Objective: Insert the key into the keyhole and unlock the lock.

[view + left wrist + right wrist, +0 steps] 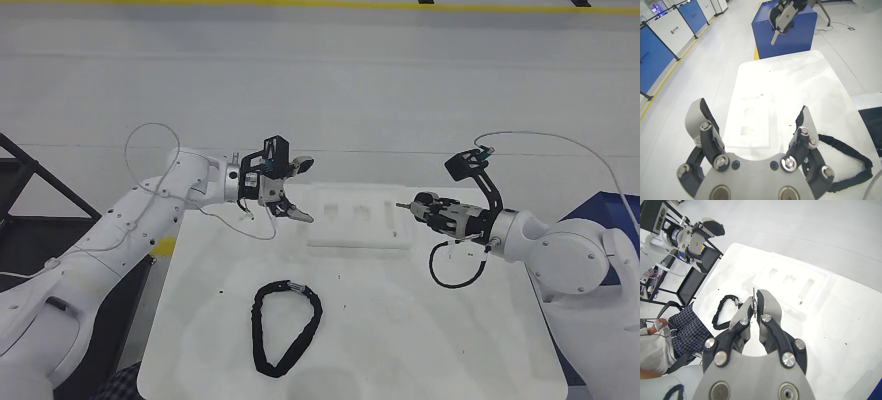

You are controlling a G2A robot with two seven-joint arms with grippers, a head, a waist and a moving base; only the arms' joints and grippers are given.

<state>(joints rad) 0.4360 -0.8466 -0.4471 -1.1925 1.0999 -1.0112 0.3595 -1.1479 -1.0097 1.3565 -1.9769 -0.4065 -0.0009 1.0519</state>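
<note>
Two grippers hang above the table, one near each end of a white foam tray in which we count three shallow recesses. The right gripper is clamped tight on the key, pinching its head so that the blade juts past the fingertips toward the left gripper, whose jaws stand wide apart and hold nothing. We find the lock (a chain loop in a black fabric sleeve) lying flat nearer the table's front edge, well apart from the tray and from both grippers. Its metal end points toward the tray. Beyond the table, behind the key, we see a blue cabinet on the floor.
</note>
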